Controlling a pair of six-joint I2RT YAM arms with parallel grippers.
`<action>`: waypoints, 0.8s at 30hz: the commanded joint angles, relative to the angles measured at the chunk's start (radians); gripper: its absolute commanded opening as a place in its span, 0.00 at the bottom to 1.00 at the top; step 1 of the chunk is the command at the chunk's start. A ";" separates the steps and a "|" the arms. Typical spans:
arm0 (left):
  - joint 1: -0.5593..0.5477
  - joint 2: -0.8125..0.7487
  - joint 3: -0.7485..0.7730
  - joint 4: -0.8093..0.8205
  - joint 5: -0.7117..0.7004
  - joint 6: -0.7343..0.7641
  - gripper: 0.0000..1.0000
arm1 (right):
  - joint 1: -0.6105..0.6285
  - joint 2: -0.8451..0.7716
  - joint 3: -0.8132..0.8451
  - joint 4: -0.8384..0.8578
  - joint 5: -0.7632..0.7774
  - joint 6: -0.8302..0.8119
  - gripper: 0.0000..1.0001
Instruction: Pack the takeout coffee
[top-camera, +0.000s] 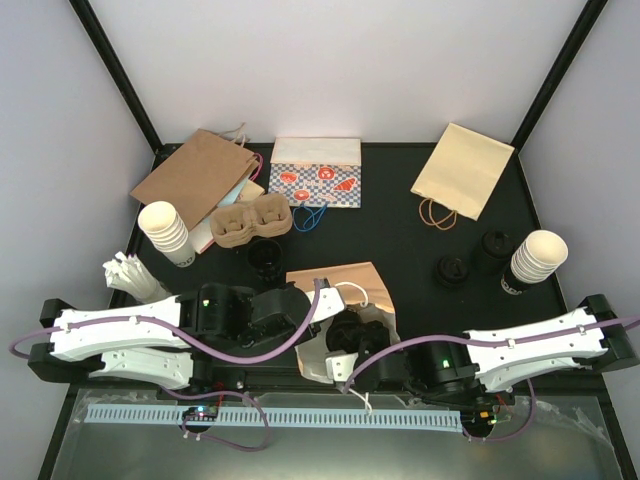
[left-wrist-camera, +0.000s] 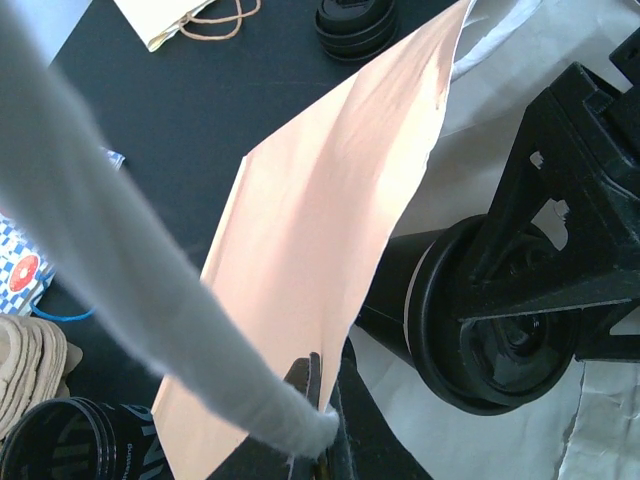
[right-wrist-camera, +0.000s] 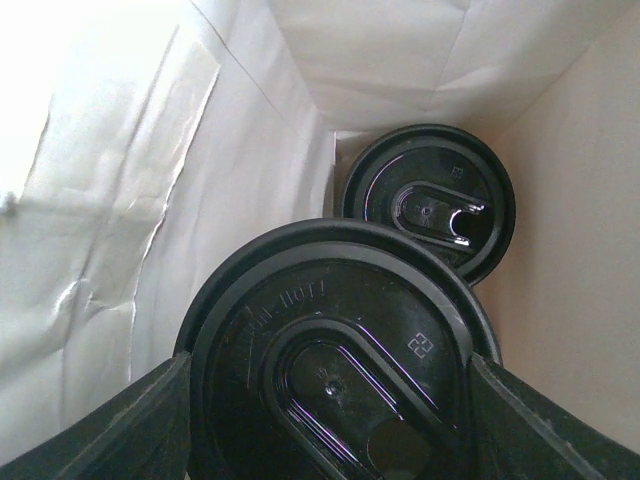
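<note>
A lidded coffee cup (right-wrist-camera: 330, 370) inside the kraft paper bag (top-camera: 365, 282)
Top: left gripper (top-camera: 318, 302) at the bag's mouth, right gripper (top-camera: 362, 345) inside. Left wrist: fingers (left-wrist-camera: 360, 440) pinched on the bag's flap. Right wrist: fingers clasp the cup; a second lidded cup (right-wrist-camera: 430, 200) sits deeper.

Two black round takeout cups with black plastic sip lids sit inside the open brown paper bag (top-camera: 350, 282), lids facing its mouth. The nearer cup (right-wrist-camera: 330, 370) is by the opening and the farther cup (right-wrist-camera: 430, 200) is at the bag's far end. A lidless black cup (top-camera: 265, 258), dark inside, stands upright just left of the bag.
</note>
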 joint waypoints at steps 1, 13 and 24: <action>-0.010 0.001 0.008 -0.026 -0.023 -0.032 0.02 | 0.008 -0.014 -0.023 -0.021 0.019 0.033 0.42; -0.024 -0.026 -0.005 0.003 -0.055 -0.055 0.02 | 0.007 -0.012 -0.077 0.036 0.089 0.032 0.42; -0.043 -0.020 -0.001 0.005 -0.029 -0.045 0.02 | -0.031 -0.060 -0.117 0.081 0.130 0.033 0.43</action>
